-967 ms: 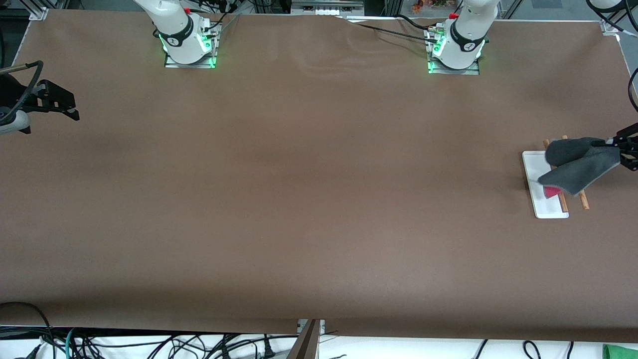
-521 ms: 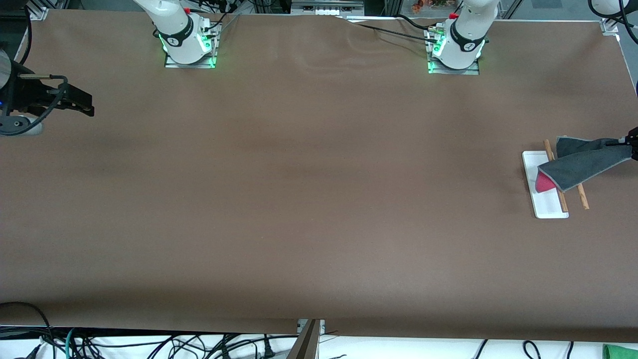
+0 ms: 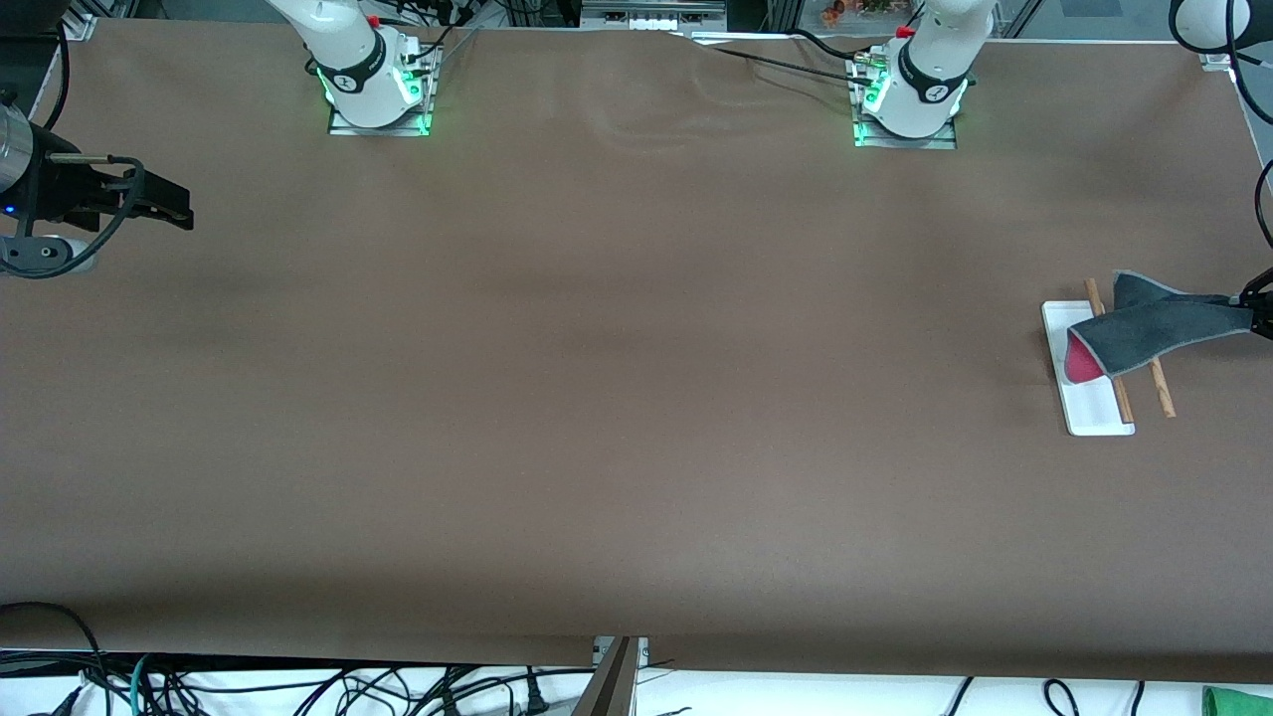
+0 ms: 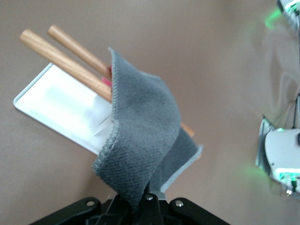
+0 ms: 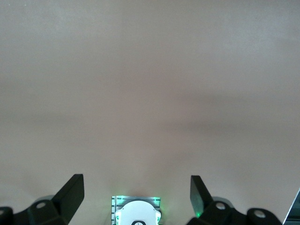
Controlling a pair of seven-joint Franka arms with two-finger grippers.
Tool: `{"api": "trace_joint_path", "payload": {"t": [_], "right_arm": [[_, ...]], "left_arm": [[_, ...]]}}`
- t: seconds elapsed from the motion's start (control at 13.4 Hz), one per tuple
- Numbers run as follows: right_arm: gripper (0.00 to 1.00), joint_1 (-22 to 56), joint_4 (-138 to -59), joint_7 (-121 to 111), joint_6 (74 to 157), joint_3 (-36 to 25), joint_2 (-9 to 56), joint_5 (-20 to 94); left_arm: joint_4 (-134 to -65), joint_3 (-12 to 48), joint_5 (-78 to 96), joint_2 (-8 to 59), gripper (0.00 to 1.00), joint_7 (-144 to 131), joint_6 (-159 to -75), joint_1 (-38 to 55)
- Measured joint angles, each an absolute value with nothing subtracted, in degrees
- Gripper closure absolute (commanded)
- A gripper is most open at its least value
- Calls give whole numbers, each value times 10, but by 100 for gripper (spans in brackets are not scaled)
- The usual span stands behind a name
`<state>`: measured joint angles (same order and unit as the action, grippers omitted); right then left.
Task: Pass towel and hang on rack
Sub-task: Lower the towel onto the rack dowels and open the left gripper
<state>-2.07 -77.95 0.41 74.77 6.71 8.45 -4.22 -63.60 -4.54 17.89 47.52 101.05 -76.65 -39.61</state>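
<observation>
Left gripper (image 3: 1255,310) pinches one end of the towel (image 3: 1144,333), which runs from its fingertips across the rack (image 3: 1094,403) rods so it drapes when let go; right gripper (image 3: 164,204) waits, fingers spread, over bare table.

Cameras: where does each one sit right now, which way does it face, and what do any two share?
Front view: high across the table, facing both bases; shows the right gripper waiting over the right arm's end, the left gripper by the rack.
Left wrist view: above its gripper, looking along the towel at the rack.
Right wrist view: looks past its open fingers at bare table.
Front and left wrist views share towel and rack.
</observation>
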Motion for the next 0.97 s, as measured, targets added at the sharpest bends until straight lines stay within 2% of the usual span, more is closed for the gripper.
{"api": "trace_joint_path", "payload": {"t": [0.22, 0.74, 0.97], "right_arm": [[0, -21, -780, 4, 748, 67, 85, -42], [0, -19, -780, 10, 748, 68, 85, -41], [0, -18, -780, 13, 748, 70, 85, -41]], "left_arm": [[-630, -45, 178, 479, 0, 1016, -784, -392], [-552, -46, 170, 473, 0, 947, -797, -386], [-529, -44, 125, 446, 0, 864, -798, -337]]}}
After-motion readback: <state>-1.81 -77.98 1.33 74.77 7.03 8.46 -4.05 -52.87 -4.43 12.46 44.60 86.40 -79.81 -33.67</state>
